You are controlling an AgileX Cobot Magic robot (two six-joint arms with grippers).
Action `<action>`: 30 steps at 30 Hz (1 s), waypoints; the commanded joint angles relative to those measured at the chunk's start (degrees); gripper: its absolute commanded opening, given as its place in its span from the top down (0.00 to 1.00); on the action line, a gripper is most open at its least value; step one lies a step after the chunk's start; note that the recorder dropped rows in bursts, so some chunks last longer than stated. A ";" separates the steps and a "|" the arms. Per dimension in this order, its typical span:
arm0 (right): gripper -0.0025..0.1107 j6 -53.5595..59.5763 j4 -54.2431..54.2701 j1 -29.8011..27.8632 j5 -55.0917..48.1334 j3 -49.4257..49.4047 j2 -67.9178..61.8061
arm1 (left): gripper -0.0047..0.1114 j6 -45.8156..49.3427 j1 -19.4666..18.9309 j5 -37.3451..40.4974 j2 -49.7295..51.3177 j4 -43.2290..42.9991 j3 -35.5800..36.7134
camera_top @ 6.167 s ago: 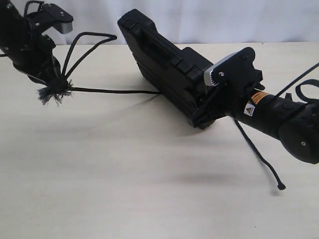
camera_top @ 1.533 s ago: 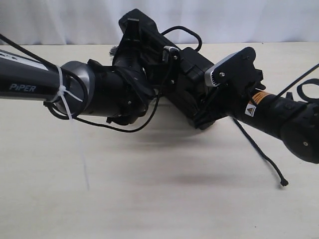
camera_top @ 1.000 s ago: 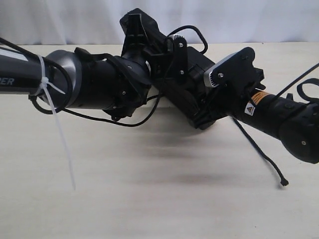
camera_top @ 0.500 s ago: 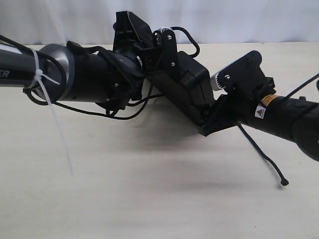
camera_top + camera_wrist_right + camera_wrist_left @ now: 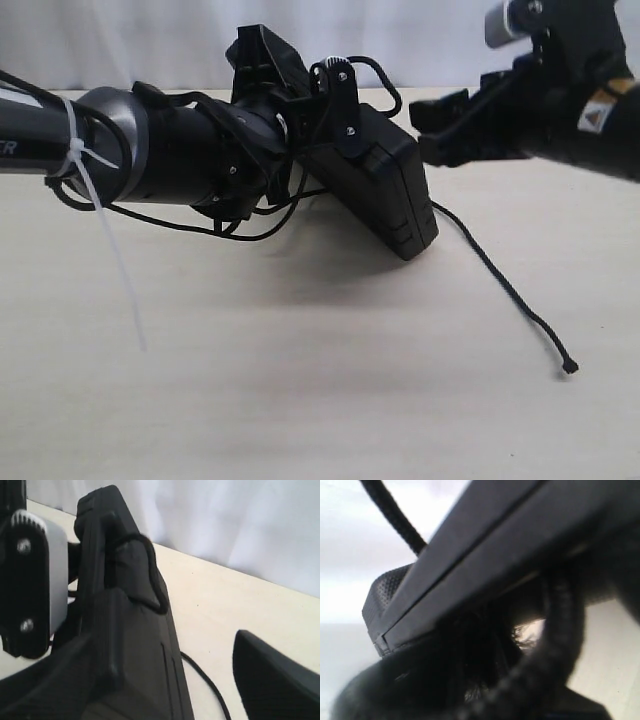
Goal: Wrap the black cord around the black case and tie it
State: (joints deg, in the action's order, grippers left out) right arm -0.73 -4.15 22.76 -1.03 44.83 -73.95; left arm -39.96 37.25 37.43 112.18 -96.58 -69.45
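Note:
The black case [image 5: 375,185] stands tilted on its long edge in the middle of the table. My left gripper [image 5: 300,105] reaches across to its top far end and is shut on the black cord [image 5: 560,630] at the frayed tuft, pressed close against the case [image 5: 495,545]. A loop of the cord [image 5: 156,582] lies over the case [image 5: 135,660]. The cord's free tail [image 5: 505,295] runs from the case's near end across the table to its tip. My right gripper [image 5: 440,130] hangs open above and to the right of the case, touching nothing; both fingertips show.
A white zip tie [image 5: 110,250] dangles from the left arm, and the arm's thin smooth cable [image 5: 250,228] droops beside the case. A white curtain [image 5: 440,40] closes off the back. The tabletop [image 5: 300,380] is pale wood.
My right gripper let go of the case's near end, opened and rose up to the right. The case stays tilted against my left gripper, which swung over from the left to the case's top.

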 commanded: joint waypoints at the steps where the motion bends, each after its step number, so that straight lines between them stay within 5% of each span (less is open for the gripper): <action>1: 0.37 4.07 0.55 -0.10 -10.77 12.02 -6.86 | 0.96 -0.76 -0.18 -1.26 -0.68 -0.05 0.07; 7: 0.39 19.49 4.15 -0.10 -26.48 28.58 -18.60 | 0.96 -0.76 -0.18 -1.26 -0.68 0.37 0.07; 14: 0.43 21.35 4.61 -0.10 -13.68 29.25 -25.50 | 0.96 -0.76 -0.18 -1.26 -0.68 1.53 0.07; 19: 0.93 21.20 4.15 -0.10 -12.67 29.25 -26.45 | 0.96 -0.76 -0.18 -1.26 -0.68 3.13 0.07; 25: 0.94 18.93 4.15 -0.10 -14.09 29.25 -23.06 | 0.94 -0.80 -0.18 0.59 -0.68 6.97 0.07; 30: 0.94 17.39 4.15 -0.10 -15.53 29.25 -21.17 | 0.73 -0.80 -0.18 5.08 -1.63 12.86 -0.02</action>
State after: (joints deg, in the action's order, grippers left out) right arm 18.18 0.33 22.95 -16.71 73.84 -96.81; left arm -40.21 37.31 38.83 111.34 -88.22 -69.42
